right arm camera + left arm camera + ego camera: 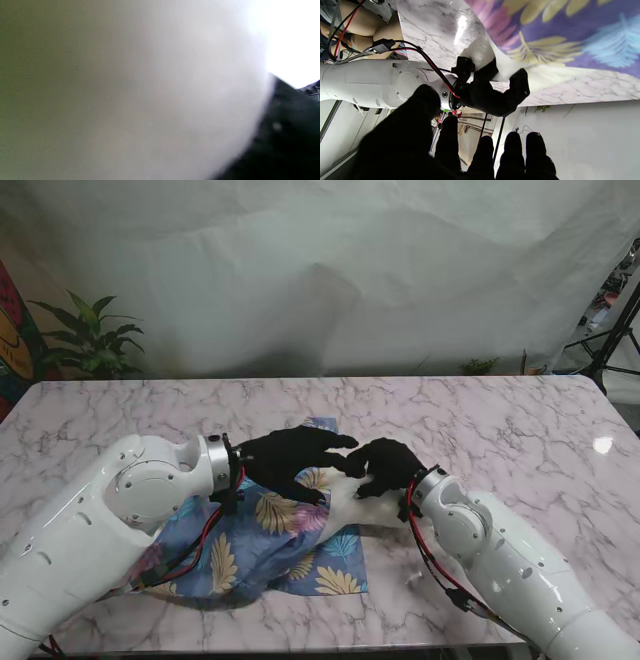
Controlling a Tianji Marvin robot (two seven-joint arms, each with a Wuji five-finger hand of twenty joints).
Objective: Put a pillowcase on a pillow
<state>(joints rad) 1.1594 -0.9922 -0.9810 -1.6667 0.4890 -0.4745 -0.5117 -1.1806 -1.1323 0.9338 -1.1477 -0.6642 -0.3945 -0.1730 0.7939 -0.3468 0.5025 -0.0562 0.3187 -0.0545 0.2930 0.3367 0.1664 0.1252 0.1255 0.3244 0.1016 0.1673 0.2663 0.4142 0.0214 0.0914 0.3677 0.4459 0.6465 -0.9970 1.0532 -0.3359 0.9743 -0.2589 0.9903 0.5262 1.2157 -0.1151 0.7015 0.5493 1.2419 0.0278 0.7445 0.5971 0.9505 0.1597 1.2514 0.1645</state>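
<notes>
A blue pillowcase (pixel 262 548) with a leaf print lies crumpled on the marble table. A white pillow (pixel 362 508) sticks out of its right side. My right hand (pixel 384 466) is shut on the pillow's exposed end. The left wrist view shows that right hand (pixel 492 93) with its fingers curled around a corner of the pillow (pixel 482 51), beside the pillowcase (pixel 557 32). My left hand (pixel 294 461) hovers over the pillowcase's far edge, just left of the right hand, and its fingers (pixel 512 155) are spread with nothing in them. The blurred white pillow (pixel 140 90) fills the right wrist view.
The marble table (pixel 500 420) stretches to the right and far side of the cloth. A potted plant (pixel 92 340) stands behind the back left corner. A white backdrop (pixel 330 270) hangs behind the table. A black tripod (pixel 612 340) stands at the far right.
</notes>
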